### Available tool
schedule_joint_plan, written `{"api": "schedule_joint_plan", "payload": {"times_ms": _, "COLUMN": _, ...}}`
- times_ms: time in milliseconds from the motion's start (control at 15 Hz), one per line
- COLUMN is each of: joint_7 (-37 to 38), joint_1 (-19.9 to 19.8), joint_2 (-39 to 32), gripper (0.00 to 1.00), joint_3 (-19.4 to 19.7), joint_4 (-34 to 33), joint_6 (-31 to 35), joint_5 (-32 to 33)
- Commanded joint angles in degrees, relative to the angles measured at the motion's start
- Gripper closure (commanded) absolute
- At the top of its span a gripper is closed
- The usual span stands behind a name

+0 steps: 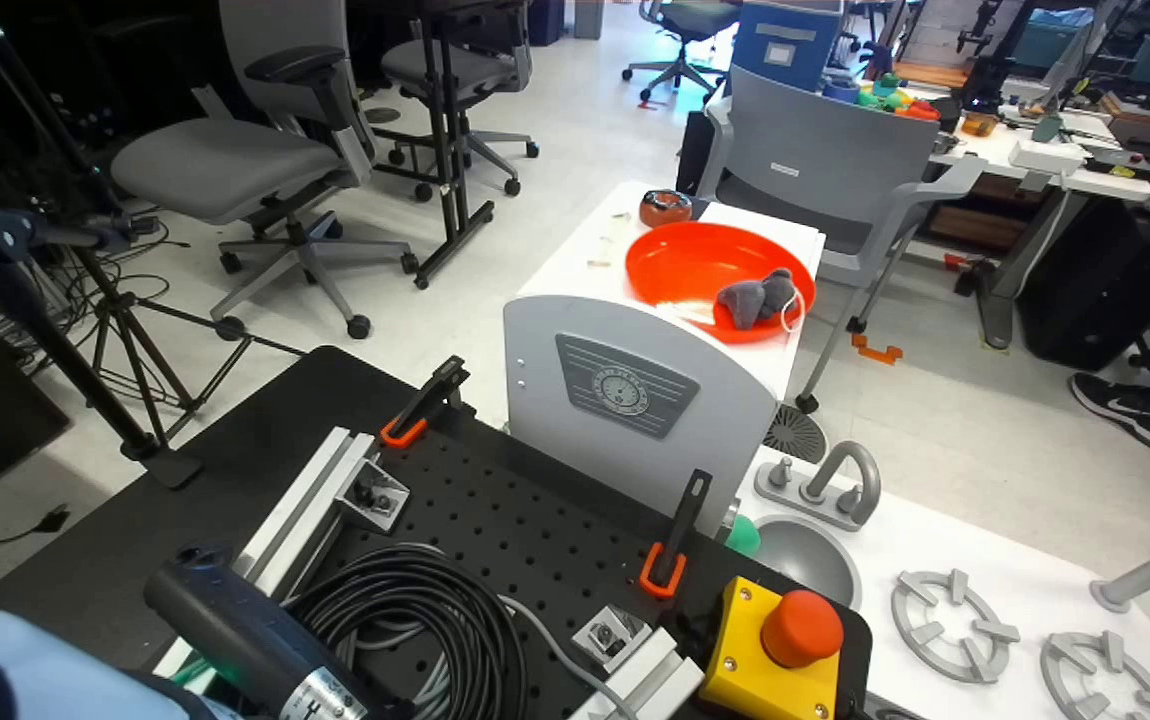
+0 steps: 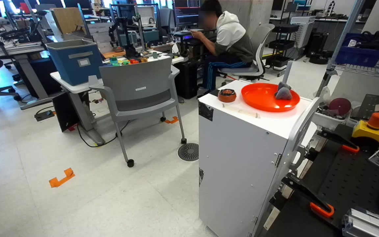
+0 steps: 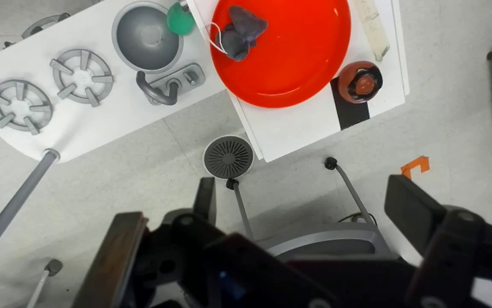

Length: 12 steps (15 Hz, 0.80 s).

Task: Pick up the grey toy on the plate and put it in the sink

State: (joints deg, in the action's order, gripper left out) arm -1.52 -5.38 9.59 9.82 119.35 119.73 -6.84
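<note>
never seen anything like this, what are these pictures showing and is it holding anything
The machine is one robot arm ending in a pincer. Two pictures come from cameras standing outside it; the third comes from its wrist, looking down past the pincer. On a white cabinet top sits an orange plate, with a grey toy lying in it close to the rim. Beside the plate is a small reddish-brown round object. A grey sink is set into the white counter alongside. The pincer is open and holds nothing; its job is to move the toy into the sink.
</note>
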Motion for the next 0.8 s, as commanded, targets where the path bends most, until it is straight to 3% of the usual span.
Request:
{"api": "schedule_joint_plan", "payload": {"times_ms": 0, "joint_7": -0.33, "joint_1": -0.65, "joint_2": -0.52, "gripper": 0.0, "joint_3": -0.58, "joint_4": -0.71, "joint_6": -1.47, "joint_5": -0.12}}
{"api": "schedule_joint_plan", "payload": {"times_ms": 733, "joint_7": 0.27, "joint_1": -0.9, "joint_2": -1.93, "gripper": 0.0, "joint_3": -0.4, "joint_4": -1.85, "joint_6": -2.64, "joint_5": -0.62}}
